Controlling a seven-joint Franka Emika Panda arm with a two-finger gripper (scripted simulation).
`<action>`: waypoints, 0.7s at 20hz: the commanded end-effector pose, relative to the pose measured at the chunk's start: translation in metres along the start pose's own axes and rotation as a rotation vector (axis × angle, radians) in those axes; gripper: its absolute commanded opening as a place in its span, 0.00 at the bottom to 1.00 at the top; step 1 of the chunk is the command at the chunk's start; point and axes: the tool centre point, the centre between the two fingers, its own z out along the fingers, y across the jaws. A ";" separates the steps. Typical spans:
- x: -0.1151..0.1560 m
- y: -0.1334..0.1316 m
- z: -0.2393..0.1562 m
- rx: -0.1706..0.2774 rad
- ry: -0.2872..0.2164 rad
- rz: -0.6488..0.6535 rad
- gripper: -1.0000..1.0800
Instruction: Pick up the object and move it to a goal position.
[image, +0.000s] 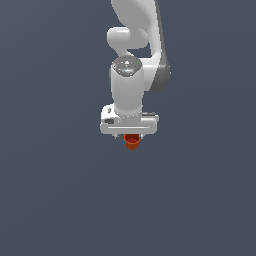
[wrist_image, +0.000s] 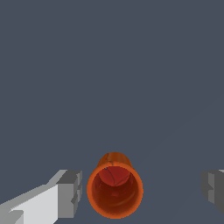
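closest to the wrist camera are the two grey fingertips (wrist_image: 70, 194) of the pincer (wrist_image: 142, 190), spread wide, with the orange-red cup (wrist_image: 115, 191) standing mouth-up between them. one pad sits just beside the cup's rim, perhaps barely apart from it; the other pad is well off on the far side, so the cup is off-centre in the gap. the pincer is open and grips nothing.

in the exterior view the cup (image: 132, 142) shows just under the white pincer body (image: 129, 124), near the middle of the dark grey table (image: 55, 200).

what could go wrong, as i judge it: because the cup sits close to one finger, closing would likely bring that pad onto it first and push or tip it sideways before the other pad arrives. the wall is tapered and ribbed, so a pinch high on the rim might squeeze it upward or downward out of the pads. it looks light, so a small nudge could slide it. how low the pads stand against the wall cannot be told from these views.

room for moving is generous: the table is plain on every side of the cup in both views and no edge of it shows. no goal marker can be made out.
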 end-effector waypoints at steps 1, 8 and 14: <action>0.000 0.000 0.000 0.000 0.000 0.000 0.62; -0.001 0.015 0.002 0.003 0.003 0.025 0.62; 0.000 0.008 -0.012 0.035 0.022 0.025 0.62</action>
